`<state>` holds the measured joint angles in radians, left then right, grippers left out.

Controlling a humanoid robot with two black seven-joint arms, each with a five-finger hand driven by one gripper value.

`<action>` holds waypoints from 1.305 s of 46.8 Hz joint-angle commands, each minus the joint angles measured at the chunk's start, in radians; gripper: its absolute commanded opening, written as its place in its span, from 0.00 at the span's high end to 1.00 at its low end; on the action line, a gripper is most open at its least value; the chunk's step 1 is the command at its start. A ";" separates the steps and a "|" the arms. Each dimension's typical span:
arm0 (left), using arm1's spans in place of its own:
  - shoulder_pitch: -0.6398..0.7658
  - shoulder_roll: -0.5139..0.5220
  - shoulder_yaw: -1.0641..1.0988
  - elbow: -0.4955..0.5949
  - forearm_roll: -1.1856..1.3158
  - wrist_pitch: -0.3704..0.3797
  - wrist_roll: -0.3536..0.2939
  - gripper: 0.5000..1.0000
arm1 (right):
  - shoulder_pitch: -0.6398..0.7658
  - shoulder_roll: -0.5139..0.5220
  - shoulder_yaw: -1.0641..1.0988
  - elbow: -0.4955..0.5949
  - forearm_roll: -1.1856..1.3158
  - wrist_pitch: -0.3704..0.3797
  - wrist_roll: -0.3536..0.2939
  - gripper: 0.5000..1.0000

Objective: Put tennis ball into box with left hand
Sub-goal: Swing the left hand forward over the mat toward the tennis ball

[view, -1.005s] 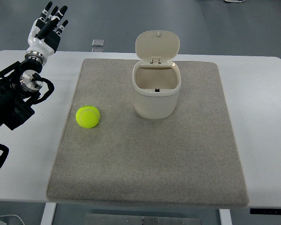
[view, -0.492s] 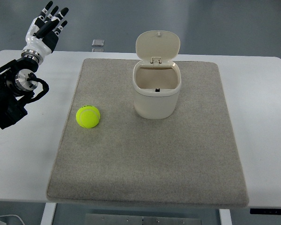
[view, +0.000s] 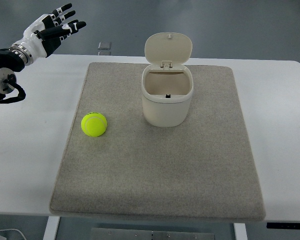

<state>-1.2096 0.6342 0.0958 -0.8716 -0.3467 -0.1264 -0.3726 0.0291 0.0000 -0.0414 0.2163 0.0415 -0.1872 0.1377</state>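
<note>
Your left hand (view: 52, 30) hangs above the far left corner of the white table (view: 25, 150), fingers (view: 70, 26) spread apart and holding nothing, pointing toward the right. Well apart from it, nearer you, the yellow tennis ball (view: 94, 124) lies on the left part of the grey mat (view: 160, 185). To the ball's right stands the cream box (view: 167, 100), its hinged lid (view: 168, 48) tipped up and open, the inside bare.
</note>
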 commanded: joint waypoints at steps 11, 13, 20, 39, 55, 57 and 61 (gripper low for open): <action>-0.018 0.010 0.071 0.008 0.000 -0.007 -0.002 0.02 | 0.000 0.000 0.000 0.000 0.000 0.000 0.000 0.12; -0.019 0.012 0.071 0.014 0.000 -0.013 -0.002 0.02 | 0.000 0.000 0.000 0.000 0.000 0.000 0.000 0.12; -0.027 0.051 0.061 0.034 -0.001 -0.107 -0.003 0.02 | 0.000 0.000 0.000 0.000 0.000 0.000 0.000 0.12; -0.022 0.053 0.079 0.025 0.014 -0.179 -0.002 0.02 | 0.000 0.000 0.000 0.000 0.000 0.000 0.000 0.12; -0.030 0.012 0.173 0.052 0.118 -0.154 0.130 0.02 | 0.000 0.000 0.000 0.000 0.000 0.000 0.000 0.12; -0.031 0.012 0.174 0.046 0.118 -0.154 0.139 0.02 | 0.000 0.000 0.000 0.000 0.000 0.000 -0.001 0.12; -0.038 0.010 0.173 0.034 0.123 -0.154 0.144 0.02 | 0.000 0.000 0.000 0.000 0.000 0.000 0.000 0.12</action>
<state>-1.2412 0.6459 0.2699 -0.8261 -0.2287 -0.2808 -0.2335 0.0291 0.0000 -0.0414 0.2163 0.0414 -0.1871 0.1378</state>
